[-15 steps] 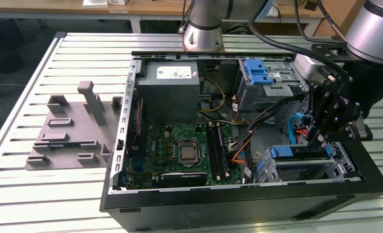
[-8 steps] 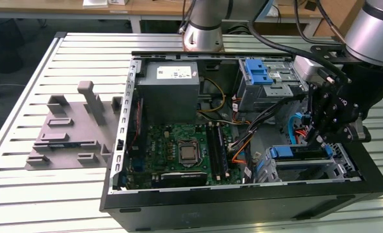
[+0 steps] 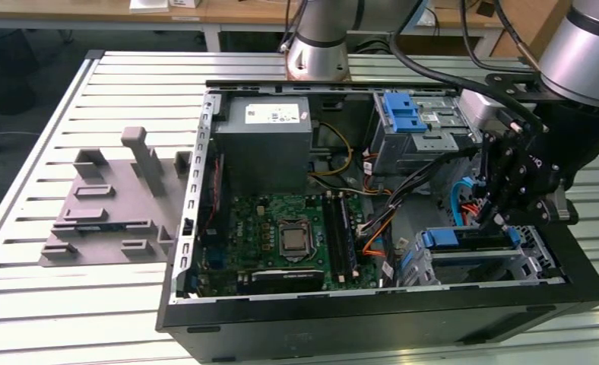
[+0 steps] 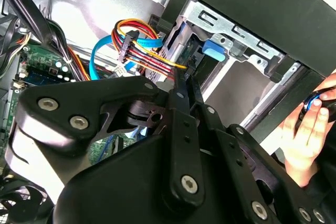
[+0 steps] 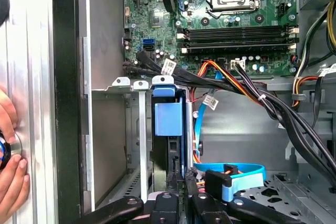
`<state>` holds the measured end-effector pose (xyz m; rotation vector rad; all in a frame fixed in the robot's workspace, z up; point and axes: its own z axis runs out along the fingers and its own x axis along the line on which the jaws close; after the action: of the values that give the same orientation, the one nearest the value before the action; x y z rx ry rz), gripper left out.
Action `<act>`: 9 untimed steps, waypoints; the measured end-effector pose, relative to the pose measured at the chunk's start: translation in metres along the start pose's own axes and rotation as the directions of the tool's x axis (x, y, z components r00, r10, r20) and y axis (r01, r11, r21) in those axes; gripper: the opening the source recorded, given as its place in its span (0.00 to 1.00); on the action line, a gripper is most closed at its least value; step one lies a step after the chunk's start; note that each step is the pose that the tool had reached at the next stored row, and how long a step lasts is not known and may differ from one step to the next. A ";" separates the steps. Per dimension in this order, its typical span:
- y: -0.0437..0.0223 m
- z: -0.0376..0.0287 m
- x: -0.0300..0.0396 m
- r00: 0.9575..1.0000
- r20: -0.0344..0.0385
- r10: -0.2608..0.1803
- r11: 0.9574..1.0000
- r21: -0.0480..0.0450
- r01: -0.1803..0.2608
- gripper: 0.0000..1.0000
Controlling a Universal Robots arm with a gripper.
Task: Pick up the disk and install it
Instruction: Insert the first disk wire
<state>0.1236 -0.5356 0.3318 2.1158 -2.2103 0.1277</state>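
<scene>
One disk (image 5: 169, 153) sits edge-up in the lower-right cage (image 3: 543, 262); my claw (image 5: 178, 182), nearly closed, pinches its edge. Seating step, I judge; it needs straight pressing.

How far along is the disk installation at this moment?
Done so far: the disk stands edge-on inside the drive cage of the open computer case. In hand: the gripper is right at the disk's outer end. Left: full seating cannot be confirmed, and the blue cable lies looped beside the cage.
</scene>
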 end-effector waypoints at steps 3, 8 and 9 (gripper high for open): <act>-0.0010 0.0004 -0.0001 1.000 0.000 0.000 1.000 -0.002 0.000 0.17; -0.0011 0.0009 0.0000 1.000 0.000 0.000 1.000 -0.003 0.000 0.17; -0.0011 0.0009 0.0000 1.000 0.000 0.000 1.000 -0.003 0.000 0.17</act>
<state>0.1247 -0.5358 0.3308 2.1138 -2.2095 0.1240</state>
